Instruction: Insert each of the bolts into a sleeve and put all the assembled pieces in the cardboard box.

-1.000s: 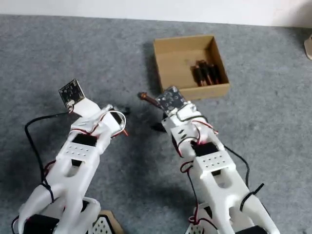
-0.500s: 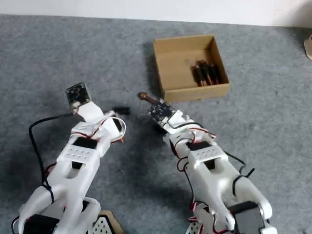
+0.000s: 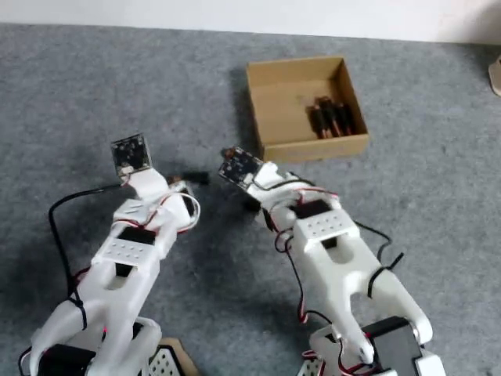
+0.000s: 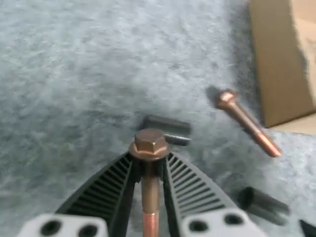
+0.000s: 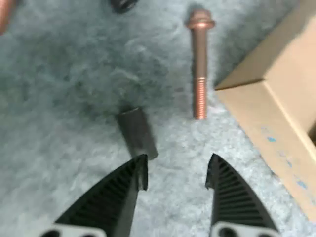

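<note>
My left gripper [image 4: 149, 159] is shut on a copper bolt [image 4: 149, 144], head pointing outward. Just beyond its head a black sleeve [image 4: 167, 130] lies on the carpet, also seen in the high view as the sleeve [image 3: 194, 177]. My right gripper [image 5: 177, 170] is open just above the carpet. A second black sleeve [image 5: 137, 132] lies close in front of one of its fingers, and a loose copper bolt [image 5: 199, 64] lies farther off beside the cardboard box [image 5: 281, 118]. The box [image 3: 275, 110] holds several assembled pieces [image 3: 329, 116].
Grey carpet covers the table. The box stands at the back, right of centre, close to the right arm's wrist. In the left wrist view the loose bolt [image 4: 247, 123] and the other sleeve [image 4: 264, 202] lie toward the box corner [image 4: 281, 54].
The right arm has come down, turned and opened its gripper near the loose sleeve and bolt. The left arm has come down slightly with its bolt, toward the black sleeve.
</note>
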Available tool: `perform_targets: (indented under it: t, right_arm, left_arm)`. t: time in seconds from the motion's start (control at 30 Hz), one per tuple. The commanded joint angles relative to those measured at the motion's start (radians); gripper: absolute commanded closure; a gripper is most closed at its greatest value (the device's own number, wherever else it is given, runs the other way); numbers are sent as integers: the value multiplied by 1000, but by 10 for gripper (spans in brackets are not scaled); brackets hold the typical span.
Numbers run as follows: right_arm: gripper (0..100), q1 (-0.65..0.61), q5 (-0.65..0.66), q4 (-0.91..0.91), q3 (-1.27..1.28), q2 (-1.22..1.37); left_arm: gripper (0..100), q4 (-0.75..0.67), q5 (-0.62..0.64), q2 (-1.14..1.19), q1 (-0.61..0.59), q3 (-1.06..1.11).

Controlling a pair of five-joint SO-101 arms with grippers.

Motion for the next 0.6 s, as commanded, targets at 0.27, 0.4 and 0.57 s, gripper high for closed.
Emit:
perform_targets:
  t: [0.27, 0.4, 0.57]
  right_arm:
    - [800, -42, 37, 137, -133, 8]
    - [800, -54, 72, 136, -145, 96]
    - [800, -53, 77, 137, -232, 225]
  left_arm:
    - [995, -26, -71, -33, 90, 12]
    - [995, -26, -71, -33, 90, 12]
    - [995, -26, -71, -33, 90, 13]
